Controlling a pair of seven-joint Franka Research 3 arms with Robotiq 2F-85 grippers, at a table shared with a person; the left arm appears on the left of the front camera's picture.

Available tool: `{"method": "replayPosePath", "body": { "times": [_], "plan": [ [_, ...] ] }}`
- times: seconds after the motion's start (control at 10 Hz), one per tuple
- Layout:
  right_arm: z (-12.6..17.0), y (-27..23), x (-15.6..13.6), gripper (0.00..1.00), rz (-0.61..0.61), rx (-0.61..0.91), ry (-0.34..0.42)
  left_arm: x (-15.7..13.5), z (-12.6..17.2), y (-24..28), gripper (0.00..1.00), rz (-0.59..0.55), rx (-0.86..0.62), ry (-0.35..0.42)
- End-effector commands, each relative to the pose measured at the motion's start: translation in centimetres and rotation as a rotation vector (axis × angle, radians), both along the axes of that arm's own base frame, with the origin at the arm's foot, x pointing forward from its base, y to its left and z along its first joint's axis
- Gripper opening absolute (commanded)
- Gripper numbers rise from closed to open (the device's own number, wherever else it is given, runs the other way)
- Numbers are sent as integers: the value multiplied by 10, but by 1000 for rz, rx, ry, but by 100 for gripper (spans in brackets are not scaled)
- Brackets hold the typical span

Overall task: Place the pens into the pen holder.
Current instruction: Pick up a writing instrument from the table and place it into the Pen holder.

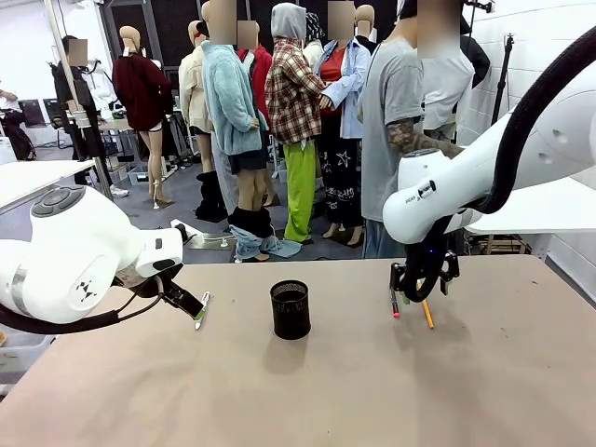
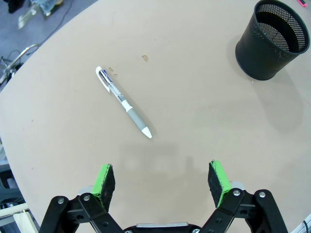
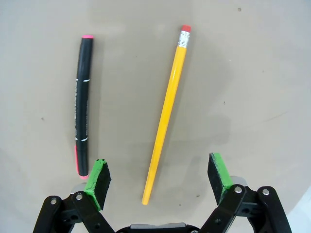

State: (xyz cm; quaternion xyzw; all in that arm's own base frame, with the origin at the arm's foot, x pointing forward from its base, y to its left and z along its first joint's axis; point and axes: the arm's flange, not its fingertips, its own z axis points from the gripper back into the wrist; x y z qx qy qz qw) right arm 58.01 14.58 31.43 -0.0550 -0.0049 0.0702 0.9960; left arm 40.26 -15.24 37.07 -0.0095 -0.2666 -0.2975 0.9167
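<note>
A small black mesh pen holder (image 1: 291, 309) stands at the table's middle, and it appears again at the top right of the left wrist view (image 2: 272, 41). A white pen with a grey grip (image 2: 124, 103) lies flat on the table just ahead of my open left gripper (image 2: 163, 179), which hovers low at the left (image 1: 191, 305). On the right, a black pen with pink ends (image 3: 82, 104) and a yellow pencil (image 3: 166, 114) lie side by side. My right gripper (image 3: 158, 174) hangs open right over them (image 1: 424, 284), with the pencil's tip between its fingers.
A person in a grey shirt (image 1: 410, 121) stands at the far right edge of the table (image 1: 326, 400). The brown tabletop is bare in front of the holder and along the near edge.
</note>
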Motion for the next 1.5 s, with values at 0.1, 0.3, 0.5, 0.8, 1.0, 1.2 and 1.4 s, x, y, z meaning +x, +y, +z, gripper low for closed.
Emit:
{"method": "replayPosePath", "body": {
  "times": [0.1, 0.3, 0.5, 0.8, 1.0, 1.2, 1.4],
  "plan": [
    [-12, -6, 2, 100, -80, 41, 1, 0, 0, 2, 100, 3, -2, 0],
    [-18, -9, 3, 86, -81, 54, -2, 0, 0, 2, 100, 3, -2, 0],
    [-21, -8, 0, 52, -67, 48, 9, 0, 0, 2, 100, 3, -2, 0],
    [-25, -9, -2, 0, -70, 67, 35, 0, 0, 2, 100, 3, -2, 0],
    [-21, -12, -2, 0, -84, 72, 42, 0, 0, 2, 100, 3, -2, 0],
    [-14, -16, -1, 0, -74, 78, 53, 0, 0, 2, 100, 3, -2, 0],
    [-15, -13, 0, 0, -46, 87, 71, 0, 0, 2, 100, 3, -2, 0]
  ]
}}
